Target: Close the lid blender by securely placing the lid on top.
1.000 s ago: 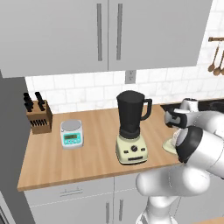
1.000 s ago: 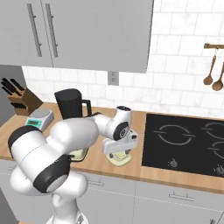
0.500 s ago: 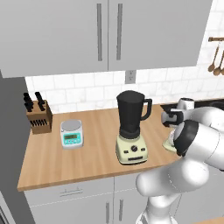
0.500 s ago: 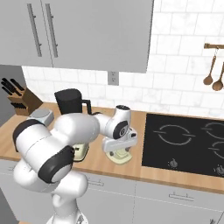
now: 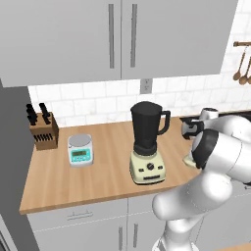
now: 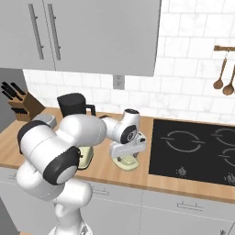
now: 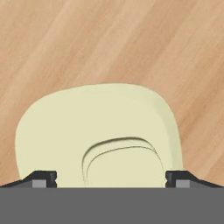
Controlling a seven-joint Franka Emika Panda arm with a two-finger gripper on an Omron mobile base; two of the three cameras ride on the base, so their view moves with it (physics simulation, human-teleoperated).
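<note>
From the left base view, the blender (image 5: 147, 144) stood upright on the wooden counter (image 5: 98, 181), its dark jar open at the top and its cream base facing forward. A small grey scale (image 5: 80, 150) sat well to its left, and a knife block (image 5: 42, 128) stood further left against the tiled wall. The white arm bent over the counter to the right of the blender, and a sliver of the pale lid (image 5: 188, 160) peeked out beside the elbow.

From the right base view, the gripper (image 6: 126, 160) pointed straight down just above the lid (image 6: 126, 163), which lay flat on the counter between the blender (image 6: 76, 120) and the black cooktop (image 6: 193, 147).

In the hand view, the lid (image 7: 96, 127) lay on the wood grain directly below, its raised knob sitting between the two fingertips (image 7: 43, 178). The fingers were spread wide to either side of the knob and did not yet press against it.
</note>
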